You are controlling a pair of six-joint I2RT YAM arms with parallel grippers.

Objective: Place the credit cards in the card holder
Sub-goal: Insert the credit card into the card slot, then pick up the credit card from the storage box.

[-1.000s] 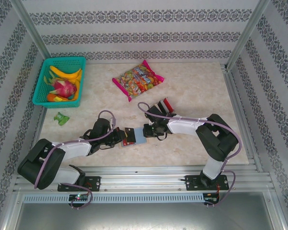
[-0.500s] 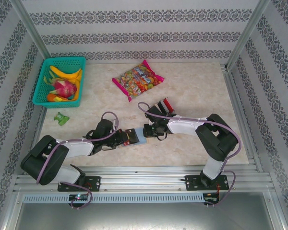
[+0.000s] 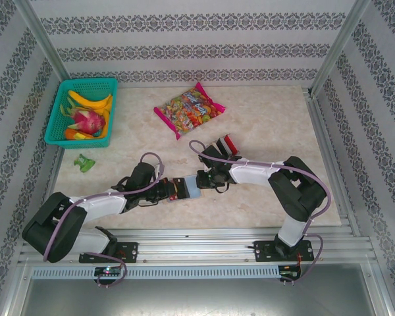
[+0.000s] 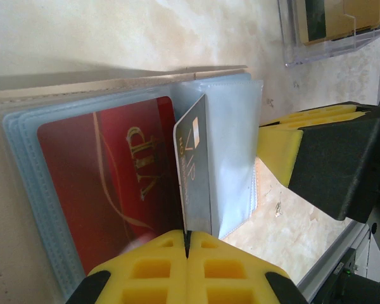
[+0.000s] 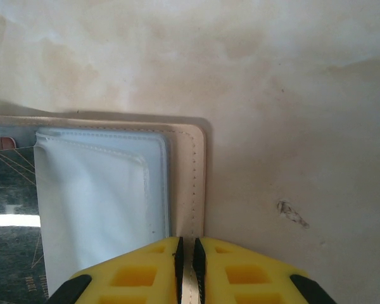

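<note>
The tan card holder [image 3: 189,189] lies open on the table between both grippers, its clear pockets facing up. A red card [image 4: 107,183] sits inside one clear pocket. My left gripper [image 4: 187,237] is shut on a dark grey card [image 4: 195,171], held on edge with its far end at the pocket next to the red one. My right gripper [image 5: 189,244] is part open around the holder's tan stitched edge [image 5: 196,177], on the side opposite the left gripper [image 3: 169,191]. The right gripper's fingers [image 4: 316,158] also show in the left wrist view.
A clear upright card rack [image 3: 225,145] with more cards stands just behind the right gripper [image 3: 204,179]. A colourful candy bag [image 3: 188,108] lies farther back. A teal fruit basket [image 3: 82,110] sits at the back left, a small green object [image 3: 85,162] near it.
My left gripper has moved a little to the right with the grey card, closer over the open holder. The right arm has stayed in place on the holder's edge.
</note>
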